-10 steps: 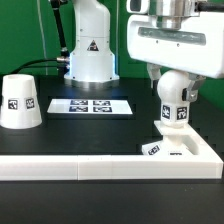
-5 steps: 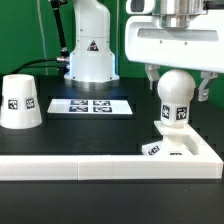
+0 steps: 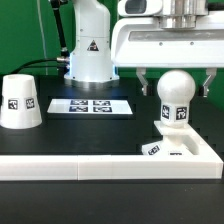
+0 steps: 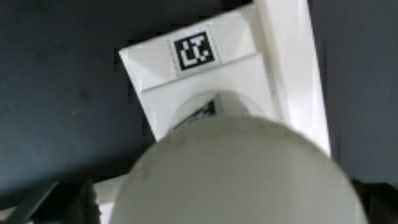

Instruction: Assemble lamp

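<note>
the arm hangs straight down at the exterior view's right, its gripper (image 3: 176, 84) spread wide, jaws clear on either side of the smooth round white bulb (image 3: 176, 92). the bulb stands upright on the flat square base (image 3: 186, 148), tucked into the white wall's (image 3: 100, 168) corner. the tapered shade (image 3: 20, 101) sits well apart.

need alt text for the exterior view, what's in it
A bulb stands upright on the lamp base at the exterior view's right, with the open gripper straddling it without touching. The shade sits apart at the left, the marker board lies mid-table, and a white wall runs along the front.
</note>
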`<state>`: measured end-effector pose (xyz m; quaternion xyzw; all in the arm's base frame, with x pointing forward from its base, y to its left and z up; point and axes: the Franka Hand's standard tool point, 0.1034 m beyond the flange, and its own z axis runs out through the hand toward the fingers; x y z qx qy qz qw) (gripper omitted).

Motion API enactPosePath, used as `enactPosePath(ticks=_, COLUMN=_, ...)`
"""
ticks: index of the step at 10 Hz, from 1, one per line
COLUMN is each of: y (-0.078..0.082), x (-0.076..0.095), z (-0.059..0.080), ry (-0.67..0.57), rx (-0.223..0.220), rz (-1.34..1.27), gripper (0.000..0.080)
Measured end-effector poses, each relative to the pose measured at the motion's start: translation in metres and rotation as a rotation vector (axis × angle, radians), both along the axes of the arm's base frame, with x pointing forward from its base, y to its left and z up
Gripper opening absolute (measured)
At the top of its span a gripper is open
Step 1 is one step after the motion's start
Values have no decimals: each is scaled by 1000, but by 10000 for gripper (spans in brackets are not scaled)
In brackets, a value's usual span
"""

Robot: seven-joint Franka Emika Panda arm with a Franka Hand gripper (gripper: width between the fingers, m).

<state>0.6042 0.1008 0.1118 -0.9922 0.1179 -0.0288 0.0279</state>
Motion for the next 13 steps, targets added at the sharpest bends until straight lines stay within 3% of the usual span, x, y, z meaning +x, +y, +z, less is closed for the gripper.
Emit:
enactPosePath(ticks=4, y=-2, x=0, z=-1, ry=-14, rx=-20, rz=294, gripper=699)
enactPosePath(ticks=8, y=14, x=4, z=1, ry=-71, rx=-105, rz=845, gripper=699)
enactPosePath(ticks=13, y=13, x=7, z=3, ry=-69, rx=-177, rz=1259, gripper=699)
